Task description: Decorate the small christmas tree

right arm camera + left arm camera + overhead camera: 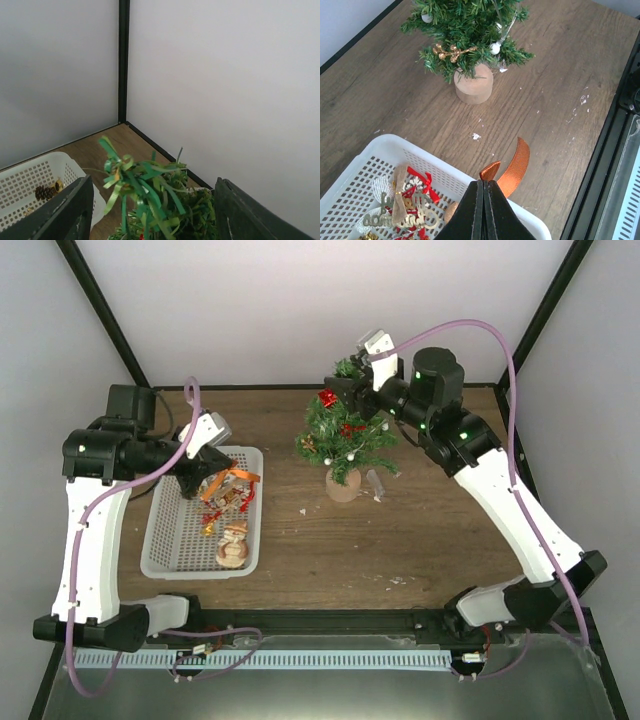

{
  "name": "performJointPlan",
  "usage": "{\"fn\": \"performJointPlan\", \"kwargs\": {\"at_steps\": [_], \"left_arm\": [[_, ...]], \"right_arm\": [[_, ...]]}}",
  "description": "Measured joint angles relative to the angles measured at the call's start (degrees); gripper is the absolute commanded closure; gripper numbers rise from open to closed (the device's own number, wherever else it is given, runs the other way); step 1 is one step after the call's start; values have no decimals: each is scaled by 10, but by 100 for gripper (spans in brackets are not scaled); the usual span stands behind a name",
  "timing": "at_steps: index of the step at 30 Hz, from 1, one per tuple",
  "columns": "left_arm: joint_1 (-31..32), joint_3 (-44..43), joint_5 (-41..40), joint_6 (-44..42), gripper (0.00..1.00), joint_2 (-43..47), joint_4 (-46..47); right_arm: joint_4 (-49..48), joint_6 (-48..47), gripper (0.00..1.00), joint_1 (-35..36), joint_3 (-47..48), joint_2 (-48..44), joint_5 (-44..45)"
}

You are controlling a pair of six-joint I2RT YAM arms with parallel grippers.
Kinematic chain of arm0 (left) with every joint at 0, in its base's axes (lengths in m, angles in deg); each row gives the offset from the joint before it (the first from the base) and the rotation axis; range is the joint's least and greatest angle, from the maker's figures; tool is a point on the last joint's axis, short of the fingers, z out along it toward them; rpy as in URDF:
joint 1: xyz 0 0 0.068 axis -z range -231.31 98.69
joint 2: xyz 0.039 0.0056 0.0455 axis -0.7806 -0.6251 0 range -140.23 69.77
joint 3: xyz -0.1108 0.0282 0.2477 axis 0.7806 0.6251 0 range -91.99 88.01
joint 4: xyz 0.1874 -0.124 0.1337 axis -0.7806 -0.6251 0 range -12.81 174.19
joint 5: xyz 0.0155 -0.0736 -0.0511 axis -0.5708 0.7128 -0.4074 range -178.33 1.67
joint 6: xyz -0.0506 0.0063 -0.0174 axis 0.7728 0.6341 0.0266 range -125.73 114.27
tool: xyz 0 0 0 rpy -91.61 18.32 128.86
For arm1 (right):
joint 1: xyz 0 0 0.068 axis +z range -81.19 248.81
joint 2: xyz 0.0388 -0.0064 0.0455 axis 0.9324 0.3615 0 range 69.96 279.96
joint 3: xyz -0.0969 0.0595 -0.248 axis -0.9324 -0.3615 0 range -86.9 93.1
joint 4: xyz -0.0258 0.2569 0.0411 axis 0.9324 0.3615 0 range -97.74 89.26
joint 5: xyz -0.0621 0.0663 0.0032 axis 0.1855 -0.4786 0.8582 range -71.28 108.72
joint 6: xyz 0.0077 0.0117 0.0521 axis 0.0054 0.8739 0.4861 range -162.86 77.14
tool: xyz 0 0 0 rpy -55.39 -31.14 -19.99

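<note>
Left pincer [483, 187] closed on orange ribbon [516, 167]

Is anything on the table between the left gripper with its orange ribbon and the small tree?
Nothing visible blocks it. Between the left gripper, shut on the orange ribbon, and the small christmas tree lies only table.

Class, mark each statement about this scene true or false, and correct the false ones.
1. The left gripper is shut on the orange ribbon. True.
2. The small christmas tree lies in the white basket. False: it stands upright on the table, right of the basket.
3. The right gripper is open, its fingers either side of the tree's top. True.
4. The tree carries no ornaments. False: a red ornament, a gold bow and a white ball hang on it.
5. A snowman lies in the basket. True.
</note>
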Motion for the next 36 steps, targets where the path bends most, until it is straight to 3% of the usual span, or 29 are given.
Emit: {"fn": "performJointPlan", "kwargs": {"at_steps": [12,17,20,36], "left_arm": [[0,24,14,4,100,13,16],[0,28,20,5,100,15,24],[0,31,23,5,100,15,28],[0,59,26,24,100,21,65]], "right_arm": [[-10,1,66,-12,0,34,-22],[-10,1,89,-12,0,35,-22],[-9,2,98,-12,2,35,-19],[67,80,99,-10,72,61,84]]}}
